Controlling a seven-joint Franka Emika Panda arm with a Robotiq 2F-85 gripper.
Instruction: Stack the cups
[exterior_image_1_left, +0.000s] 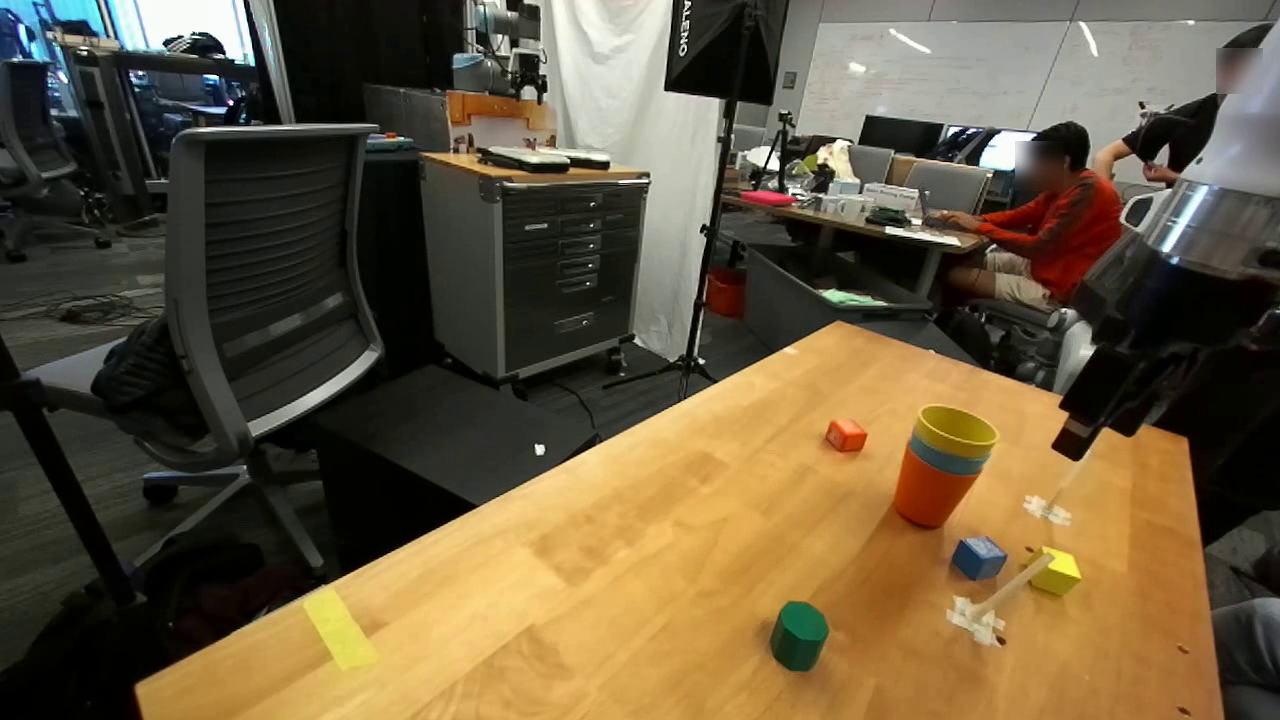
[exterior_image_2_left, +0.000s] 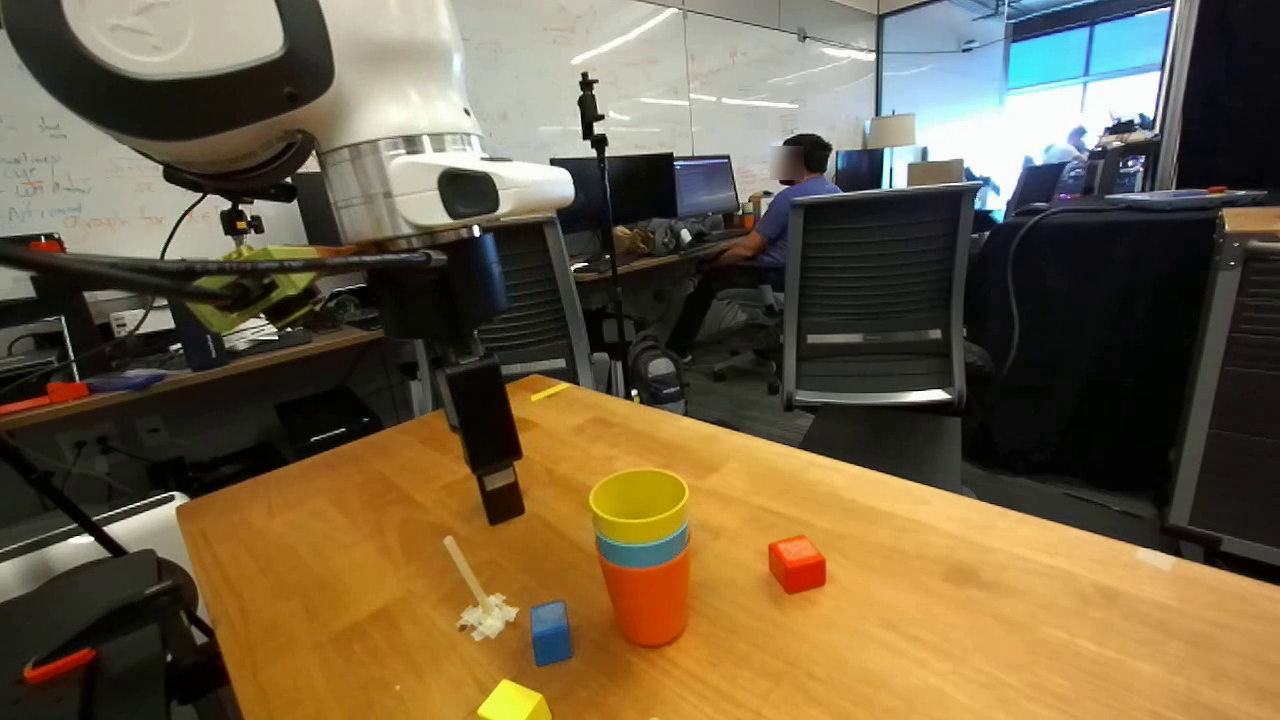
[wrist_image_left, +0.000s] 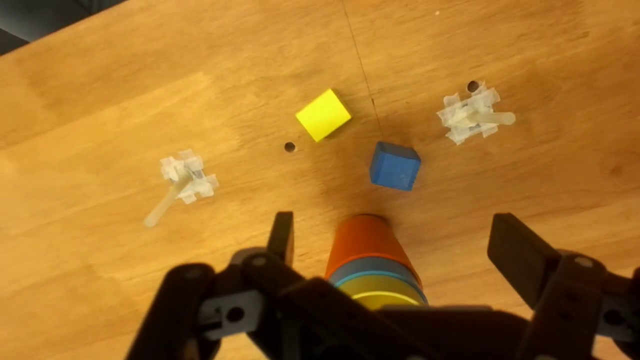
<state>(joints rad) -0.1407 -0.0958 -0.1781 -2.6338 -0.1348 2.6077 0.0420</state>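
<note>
The three cups stand nested upright on the wooden table: the orange cup (exterior_image_1_left: 932, 492) at the bottom, the blue cup (exterior_image_1_left: 947, 463) showing as a band inside it, and the yellow cup (exterior_image_1_left: 955, 432) on top. Both exterior views show the same order, with the yellow cup (exterior_image_2_left: 640, 505) uppermost. In the wrist view the orange cup (wrist_image_left: 367, 242) appears low between my spread fingers, and the gripper body covers part of the yellow cup (wrist_image_left: 385, 292). My gripper (wrist_image_left: 392, 230) is open and holds nothing. It hangs in the air, higher than the stack and apart from it.
Near the stack lie a red block (exterior_image_2_left: 797, 564), a blue block (wrist_image_left: 395, 166) and a yellow block (wrist_image_left: 323, 115). A green block (exterior_image_1_left: 799, 636) stands further off. Two slanting sticks are taped to the table, a near stick (exterior_image_1_left: 1012, 585) and a far stick (exterior_image_1_left: 1070, 482).
</note>
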